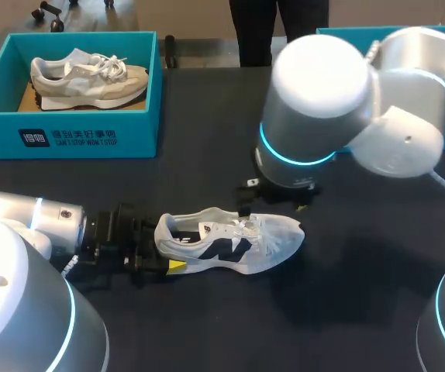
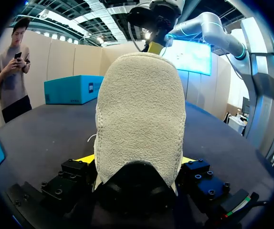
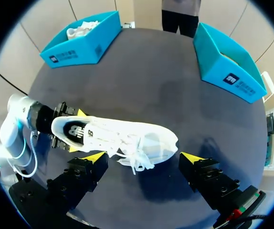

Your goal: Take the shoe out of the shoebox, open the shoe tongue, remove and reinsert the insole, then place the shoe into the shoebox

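Left pincer (image 2: 137,162) gripping heel of shoe (image 1: 234,242), shoe upright on bench (image 1: 207,139), toe pointing away from it, right pincer (image 3: 142,158) spread wide above laces, shoebox (image 1: 91,138) well beyond both

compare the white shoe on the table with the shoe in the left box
The white shoe lies on the table, heel in the left gripper's jaws; the boxed shoe sits untouched in the teal shoebox. The white shoe has a dark side logo; the boxed shoe is beige-grey. Both are laced sneakers, toes towards my right.
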{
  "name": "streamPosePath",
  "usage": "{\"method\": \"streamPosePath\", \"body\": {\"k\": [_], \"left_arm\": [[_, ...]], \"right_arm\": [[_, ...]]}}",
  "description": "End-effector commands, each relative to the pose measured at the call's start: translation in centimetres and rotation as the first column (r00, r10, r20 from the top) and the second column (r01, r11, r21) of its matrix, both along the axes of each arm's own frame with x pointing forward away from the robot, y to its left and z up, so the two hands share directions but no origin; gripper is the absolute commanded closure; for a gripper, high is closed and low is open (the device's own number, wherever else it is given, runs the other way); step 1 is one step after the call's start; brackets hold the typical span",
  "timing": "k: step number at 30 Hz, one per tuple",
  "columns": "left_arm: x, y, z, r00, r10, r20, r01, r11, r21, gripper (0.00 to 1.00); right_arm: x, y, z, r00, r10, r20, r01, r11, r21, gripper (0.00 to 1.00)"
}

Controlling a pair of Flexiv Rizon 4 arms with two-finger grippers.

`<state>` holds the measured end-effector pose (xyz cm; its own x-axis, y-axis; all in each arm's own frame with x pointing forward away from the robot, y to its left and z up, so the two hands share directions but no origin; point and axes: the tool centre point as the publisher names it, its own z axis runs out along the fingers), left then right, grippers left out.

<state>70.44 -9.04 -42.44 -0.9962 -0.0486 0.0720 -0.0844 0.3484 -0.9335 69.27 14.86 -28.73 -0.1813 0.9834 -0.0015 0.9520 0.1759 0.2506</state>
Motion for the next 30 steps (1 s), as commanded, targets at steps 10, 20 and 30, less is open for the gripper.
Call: {"method": "streamPosePath", "body": {"k": [10,20,30], "left_arm": [[0.1,0.0,0.1,1.000,0.000,0.000,0.000,1.000,0.004,1.00],[0.1,0.0,0.1,1.000,0.000,0.000,0.000,1.000,0.004,1.00],[0.1,0.0,0.1,1.000,0.000,0.000,0.000,1.000,0.004,1.00]], "right_arm": [[1.1,3.8,-3.1,1.000,-0.016,-0.010,0.016,0.999,-0.033,0.00],[2.2,5.9,-2.8,0.999,-0.038,-0.012,0.037,0.998,-0.053,0.00],[1.8,8.7,-3.4,0.998,-0.017,-0.052,0.014,0.998,-0.069,0.00]]}}
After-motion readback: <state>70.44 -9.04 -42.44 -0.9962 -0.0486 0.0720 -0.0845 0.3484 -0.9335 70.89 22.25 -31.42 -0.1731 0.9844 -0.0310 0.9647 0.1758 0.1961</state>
